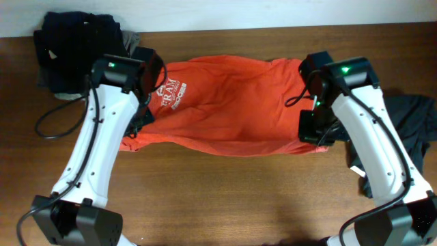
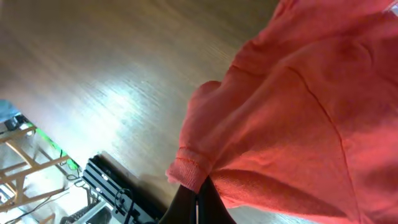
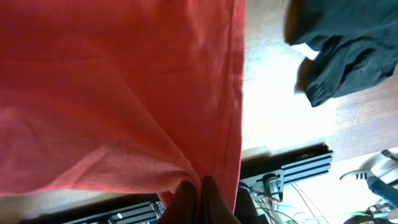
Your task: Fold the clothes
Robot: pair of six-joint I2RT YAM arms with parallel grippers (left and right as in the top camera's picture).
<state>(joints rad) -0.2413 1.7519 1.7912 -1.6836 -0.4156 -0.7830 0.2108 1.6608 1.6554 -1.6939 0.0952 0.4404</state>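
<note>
Tabletop (image 1: 225, 198): left hand (image 2: 198, 208), right hand (image 3: 200, 198) partly hide T-shirt.

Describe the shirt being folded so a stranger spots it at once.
Across the middle of the brown wooden table stretches a red-orange short-sleeved cotton T-shirt. A dark garment pile sits at the far-left corner, a charcoal-black garment at the right edge; only this one is bright orange with white lettering on its chest.
</note>
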